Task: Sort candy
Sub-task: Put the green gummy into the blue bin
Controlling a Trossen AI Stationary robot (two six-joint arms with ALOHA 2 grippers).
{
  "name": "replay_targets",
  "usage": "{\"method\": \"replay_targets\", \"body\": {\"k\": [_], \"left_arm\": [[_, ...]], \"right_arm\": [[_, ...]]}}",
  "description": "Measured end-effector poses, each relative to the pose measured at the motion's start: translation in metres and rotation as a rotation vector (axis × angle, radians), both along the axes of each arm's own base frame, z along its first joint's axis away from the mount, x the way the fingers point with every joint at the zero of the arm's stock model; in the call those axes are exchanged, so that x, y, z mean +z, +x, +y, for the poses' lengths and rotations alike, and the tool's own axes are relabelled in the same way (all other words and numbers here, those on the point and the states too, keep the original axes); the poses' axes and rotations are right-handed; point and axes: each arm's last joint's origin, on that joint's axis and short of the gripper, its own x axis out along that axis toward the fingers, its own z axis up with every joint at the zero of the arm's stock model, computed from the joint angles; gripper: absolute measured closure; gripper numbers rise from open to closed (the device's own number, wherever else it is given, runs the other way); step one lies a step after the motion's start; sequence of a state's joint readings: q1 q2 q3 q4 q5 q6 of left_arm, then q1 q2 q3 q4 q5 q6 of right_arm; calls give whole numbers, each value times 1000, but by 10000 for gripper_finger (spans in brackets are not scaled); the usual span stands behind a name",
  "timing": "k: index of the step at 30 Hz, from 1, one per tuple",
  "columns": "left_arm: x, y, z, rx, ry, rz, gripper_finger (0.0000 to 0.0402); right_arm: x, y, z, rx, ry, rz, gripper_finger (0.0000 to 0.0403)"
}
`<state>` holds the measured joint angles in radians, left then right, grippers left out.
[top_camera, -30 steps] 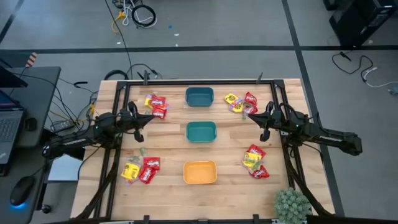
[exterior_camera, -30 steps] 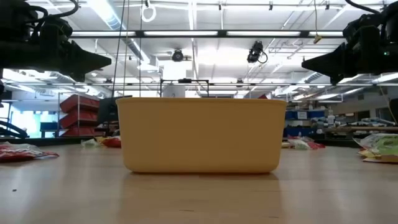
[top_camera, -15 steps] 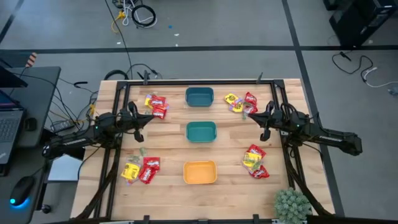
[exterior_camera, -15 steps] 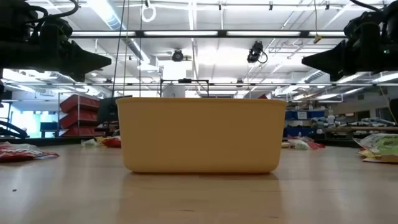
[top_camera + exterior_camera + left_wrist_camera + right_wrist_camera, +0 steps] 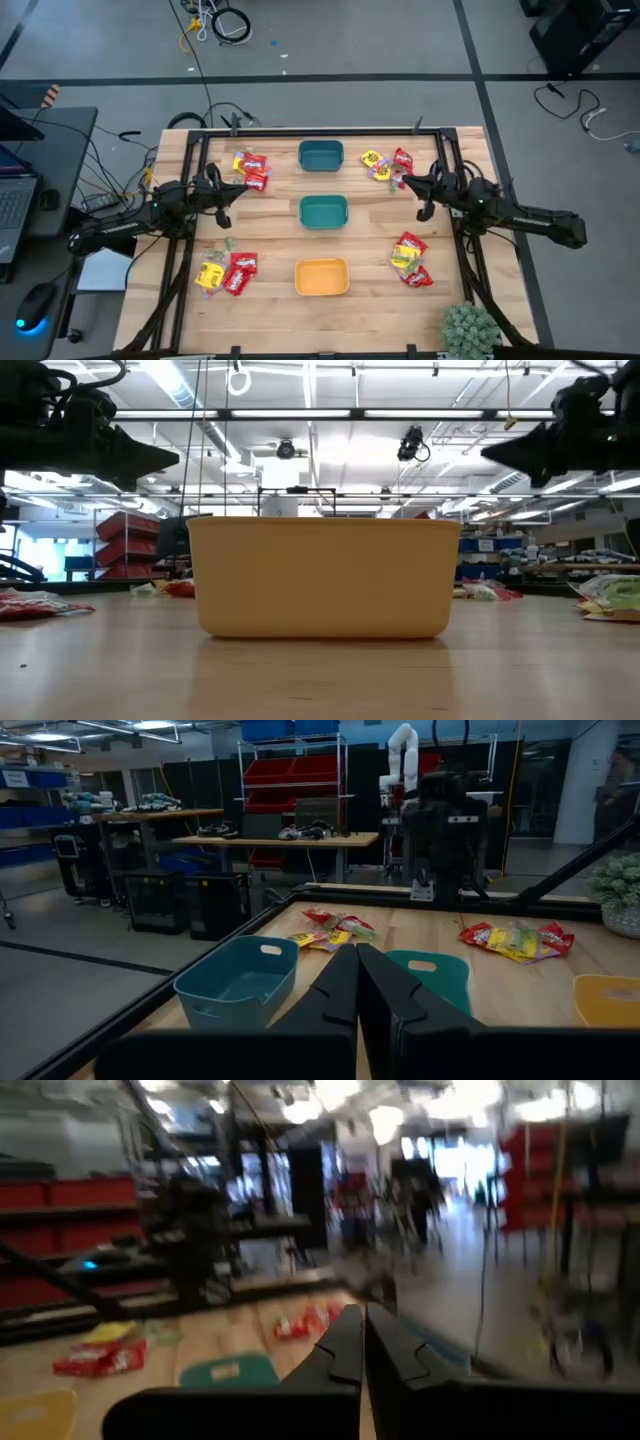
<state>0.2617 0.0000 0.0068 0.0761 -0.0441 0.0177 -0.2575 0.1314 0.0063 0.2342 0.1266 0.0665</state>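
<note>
Facing orange bin [image 5: 322, 577], candy [image 5: 228, 272] on either side.

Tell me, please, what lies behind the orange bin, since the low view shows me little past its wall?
Observer: A nearer teal bin and a farther teal bin stand in a line behind the orange bin.
Operator: Where is the candy?
Observer: The candy lies in four piles, two on each side of the bins: this one left and near, the others left and far, right and far, right and near.
Operator: Are the grippers holding any?
Observer: No. The left gripper and the right gripper are both shut with nothing between their fingers.
</note>
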Motion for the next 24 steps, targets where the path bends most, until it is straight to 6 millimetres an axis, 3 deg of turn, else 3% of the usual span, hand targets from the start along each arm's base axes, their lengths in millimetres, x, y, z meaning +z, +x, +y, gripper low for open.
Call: {"method": "replay_targets", "body": {"k": [14, 24], "left_arm": [[11, -2, 0, 0, 31, -116, 396], [14, -2, -1, 1, 43, -140, 396]], "right_arm": [[-4, 25, -12, -240, 438, 276, 334], [0, 46, -28, -514, 475, 475, 287]]}}
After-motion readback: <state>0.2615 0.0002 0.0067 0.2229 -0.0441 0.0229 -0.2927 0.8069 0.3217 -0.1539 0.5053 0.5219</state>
